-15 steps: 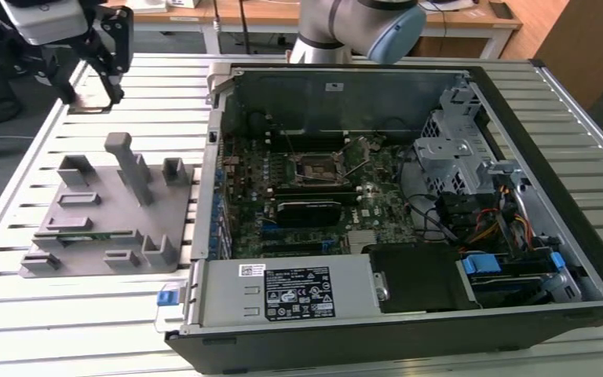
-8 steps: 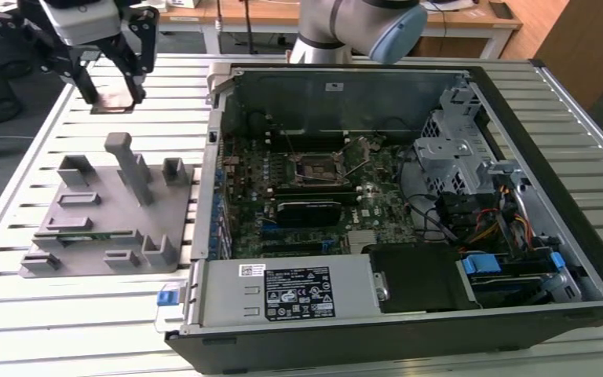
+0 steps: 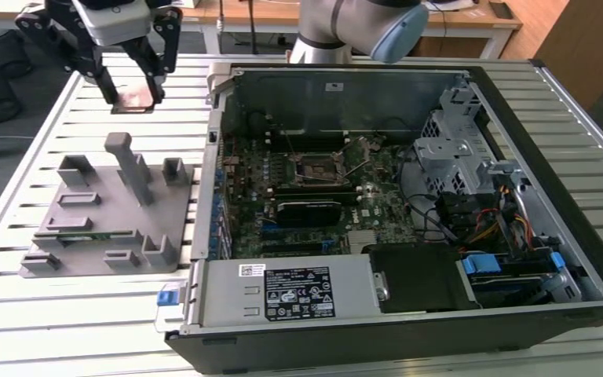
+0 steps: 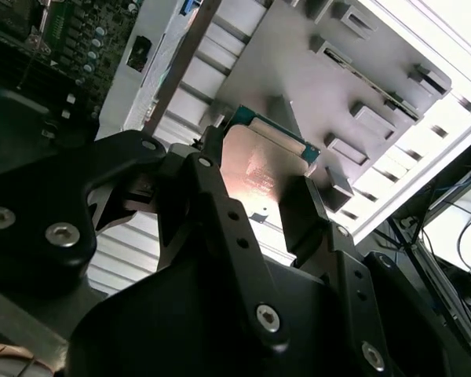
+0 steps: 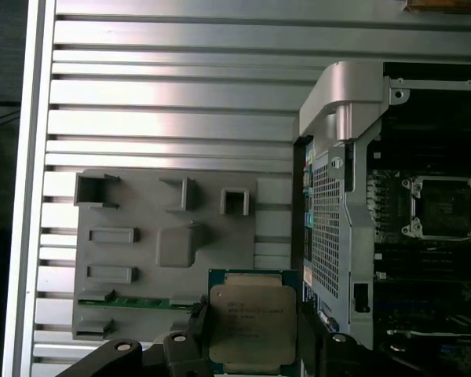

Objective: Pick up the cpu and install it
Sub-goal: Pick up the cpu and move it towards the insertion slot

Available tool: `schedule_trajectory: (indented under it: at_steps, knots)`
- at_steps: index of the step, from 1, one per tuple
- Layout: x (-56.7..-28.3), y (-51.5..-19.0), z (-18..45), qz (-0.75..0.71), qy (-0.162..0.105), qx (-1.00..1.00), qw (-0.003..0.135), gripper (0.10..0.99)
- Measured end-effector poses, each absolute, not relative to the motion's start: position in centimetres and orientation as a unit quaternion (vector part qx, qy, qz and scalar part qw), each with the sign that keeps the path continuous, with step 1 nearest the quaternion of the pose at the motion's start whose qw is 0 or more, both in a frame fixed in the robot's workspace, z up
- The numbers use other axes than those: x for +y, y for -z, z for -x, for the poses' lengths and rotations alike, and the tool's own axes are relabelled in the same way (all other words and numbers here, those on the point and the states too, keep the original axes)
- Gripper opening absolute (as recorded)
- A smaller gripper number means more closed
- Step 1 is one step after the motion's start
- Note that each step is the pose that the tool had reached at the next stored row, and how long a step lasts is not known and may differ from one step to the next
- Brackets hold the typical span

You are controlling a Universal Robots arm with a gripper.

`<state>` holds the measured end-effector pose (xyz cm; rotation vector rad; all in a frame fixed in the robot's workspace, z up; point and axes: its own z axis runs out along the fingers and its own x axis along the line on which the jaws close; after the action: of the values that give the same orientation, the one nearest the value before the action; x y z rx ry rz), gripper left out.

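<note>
2 fingers [image 5: 311, 342] of the gripper [image 3: 134, 94] pinch the cpu [image 3: 136, 98] by opposite edges, 1 pad on each side. In the exterior view we see it held in the air above the table [image 3: 71, 330], lying about flat, with its metal lid facing up towards the wrist.

In the first wrist view the cpu [image 5: 253, 318] reads as close to square, so we cannot name a long axis; its edges run in line with the table's slats [image 5: 180, 94]. The lid is dull silver-grey with faint print, stepped at the corners, and a thin green rim shows round it. In the second wrist view the lid [image 4: 263, 169] shines pale and pinkish, with the green edge along its far side.

Below and beside the cpu stands the grey fixture [image 3: 113, 212] with its upright posts, on the table. To the exterior view's right of both lies the open case [image 3: 217, 78], its board [image 3: 312, 212] exposed and the socket [image 3: 317, 165] open near the middle, well apart from the cpu.
</note>
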<state>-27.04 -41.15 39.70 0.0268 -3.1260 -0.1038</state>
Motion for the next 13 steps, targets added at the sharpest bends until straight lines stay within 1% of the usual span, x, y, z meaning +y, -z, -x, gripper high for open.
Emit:
schedule_trajectory:
  at_steps: [13]
  knots:
    - [-41.1, -39.7, 23.8, -0.009, 0.033, -0.999, 0.007, 0.533]
